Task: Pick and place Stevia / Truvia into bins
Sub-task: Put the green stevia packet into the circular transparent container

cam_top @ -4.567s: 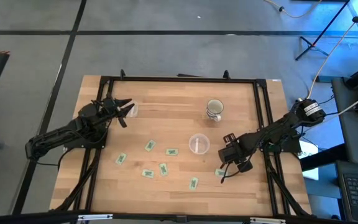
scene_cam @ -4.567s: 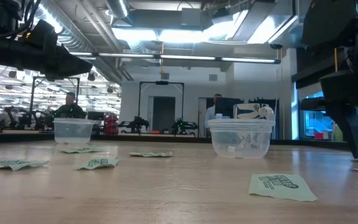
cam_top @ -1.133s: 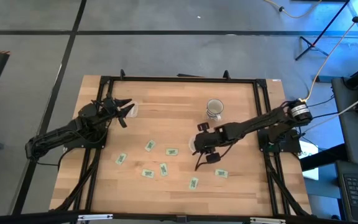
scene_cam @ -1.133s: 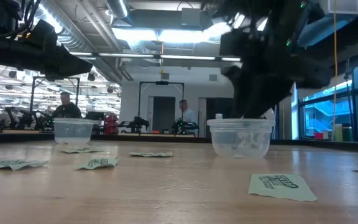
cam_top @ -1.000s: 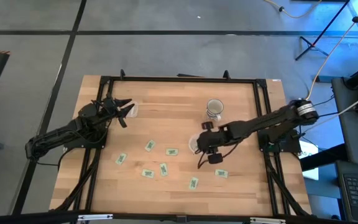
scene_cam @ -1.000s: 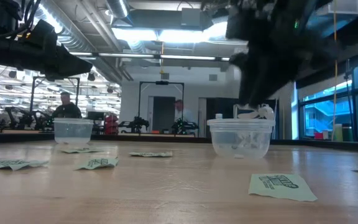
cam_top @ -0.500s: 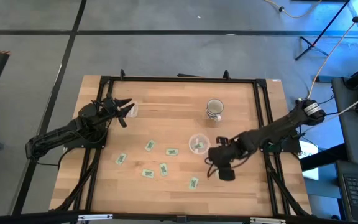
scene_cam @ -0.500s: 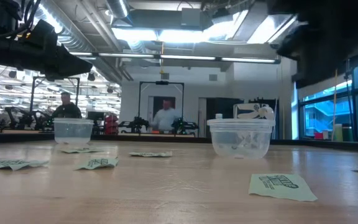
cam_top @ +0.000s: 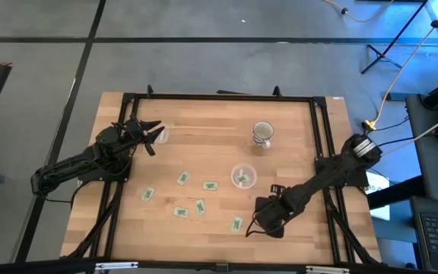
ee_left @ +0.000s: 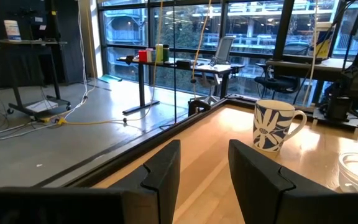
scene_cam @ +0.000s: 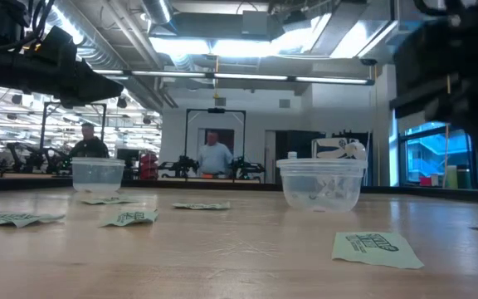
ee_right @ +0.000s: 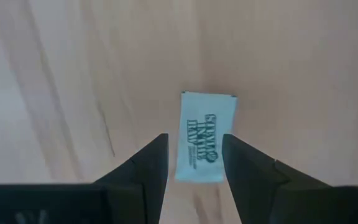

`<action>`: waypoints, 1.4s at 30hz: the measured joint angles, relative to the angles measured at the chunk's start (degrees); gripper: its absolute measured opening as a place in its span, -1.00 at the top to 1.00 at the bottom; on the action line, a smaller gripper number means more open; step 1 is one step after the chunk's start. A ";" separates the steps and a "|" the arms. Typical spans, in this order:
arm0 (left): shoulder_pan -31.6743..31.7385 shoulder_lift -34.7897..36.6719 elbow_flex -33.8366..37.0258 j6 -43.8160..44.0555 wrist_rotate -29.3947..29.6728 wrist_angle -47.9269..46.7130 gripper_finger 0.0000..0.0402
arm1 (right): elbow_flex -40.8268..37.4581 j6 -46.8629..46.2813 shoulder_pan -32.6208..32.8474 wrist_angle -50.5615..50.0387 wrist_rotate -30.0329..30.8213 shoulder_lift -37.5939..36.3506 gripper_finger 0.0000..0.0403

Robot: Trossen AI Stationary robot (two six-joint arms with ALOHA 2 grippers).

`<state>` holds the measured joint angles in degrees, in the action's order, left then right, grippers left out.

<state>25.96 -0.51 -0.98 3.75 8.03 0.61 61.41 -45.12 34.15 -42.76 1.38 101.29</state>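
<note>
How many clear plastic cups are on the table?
2. The middle cup sits mid-table near the white mug; the corner cup sits just beyond the left gripper. None seems hidden.

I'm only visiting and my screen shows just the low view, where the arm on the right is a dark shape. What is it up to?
Observer: The right wrist view shows it. The right gripper is open, pointing down at a pale green paper sachet that lies flat on the wooden table.
Visitor: And the other arm?
Observer: The left gripper waits open over the table's far left part. Its own camera faces a white ceramic mug with blue markings.
</note>
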 joint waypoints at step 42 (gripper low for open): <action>0.02 0.00 -0.01 0.00 -0.11 0.01 0.35 | -0.20 -8.52 0.35 -0.72 1.02 3.15 0.70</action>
<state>25.98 -0.51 -0.99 3.75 7.92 0.62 61.21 -53.63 34.50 -43.48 2.39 104.44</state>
